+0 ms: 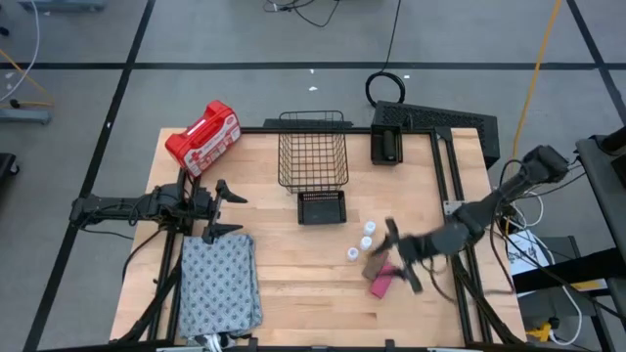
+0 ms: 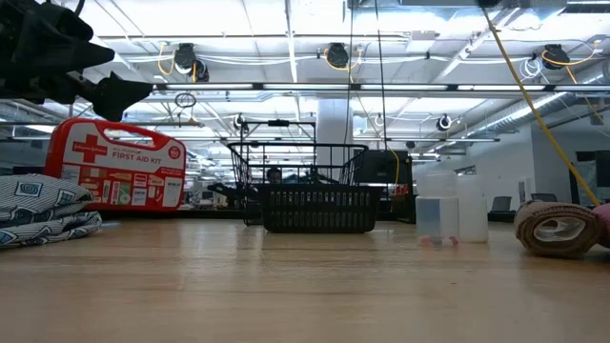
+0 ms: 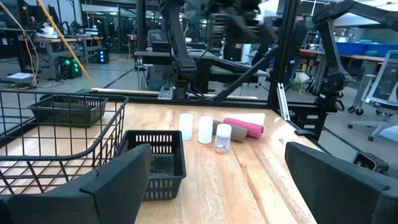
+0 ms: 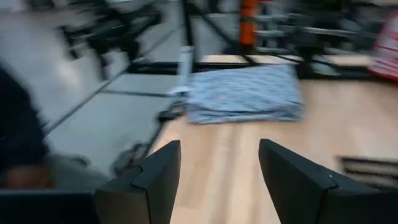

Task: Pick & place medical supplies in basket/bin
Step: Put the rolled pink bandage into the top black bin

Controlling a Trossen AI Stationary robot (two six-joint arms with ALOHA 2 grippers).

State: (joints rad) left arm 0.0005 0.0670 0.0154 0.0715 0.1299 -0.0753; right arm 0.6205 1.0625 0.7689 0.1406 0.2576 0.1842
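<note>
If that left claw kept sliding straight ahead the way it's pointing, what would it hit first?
Probably the small black bin, which sits right ahead of the open left gripper in its wrist view, with the wire basket beside it. The white vials lie farther on. Depth is hard to judge.

Left arm: stretched in from the table's left edge, lying low and level.
Left claw [image 1: 224, 207]: fingers spread wide, nothing between them.
Right arm: reaches in from the right side, bent at the elbow, forearm angled toward the table's middle.
Right claw [image 1: 402, 256]: blurred from above; its own wrist view shows the fingers [image 4: 152, 180] apart, seemingly empty.
</note>
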